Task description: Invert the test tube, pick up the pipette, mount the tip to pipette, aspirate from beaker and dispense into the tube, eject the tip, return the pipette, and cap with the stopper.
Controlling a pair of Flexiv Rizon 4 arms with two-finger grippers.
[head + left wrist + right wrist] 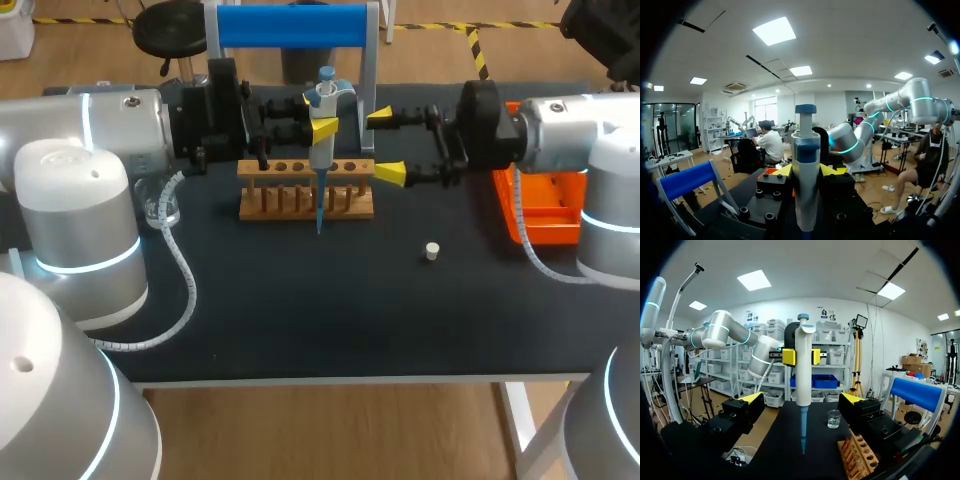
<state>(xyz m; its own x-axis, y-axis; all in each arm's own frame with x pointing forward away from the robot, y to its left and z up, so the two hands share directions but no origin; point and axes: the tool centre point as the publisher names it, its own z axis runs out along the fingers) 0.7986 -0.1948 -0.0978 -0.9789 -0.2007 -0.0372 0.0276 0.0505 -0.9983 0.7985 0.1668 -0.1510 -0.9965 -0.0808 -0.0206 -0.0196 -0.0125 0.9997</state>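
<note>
My left gripper [322,126] is shut on the white and blue pipette [322,140], holding it upright over the wooden tube rack [305,190]. A blue tip [319,212] is on the pipette and points down at the rack's front. In the left wrist view the pipette [805,180] stands between my yellow fingertips [784,170]. My right gripper [386,146] is wide open just right of the pipette. In the right wrist view the pipette [804,360] hangs ahead of my right gripper [802,399], with the beaker [834,418] beyond. I cannot make out a tube in the rack.
A glass beaker [160,206] stands at the left by my left arm. The small white stopper [432,251] lies in front of the rack, to its right. An orange tray [545,212] sits at the right edge, and a blue stand [290,26] rises behind the rack.
</note>
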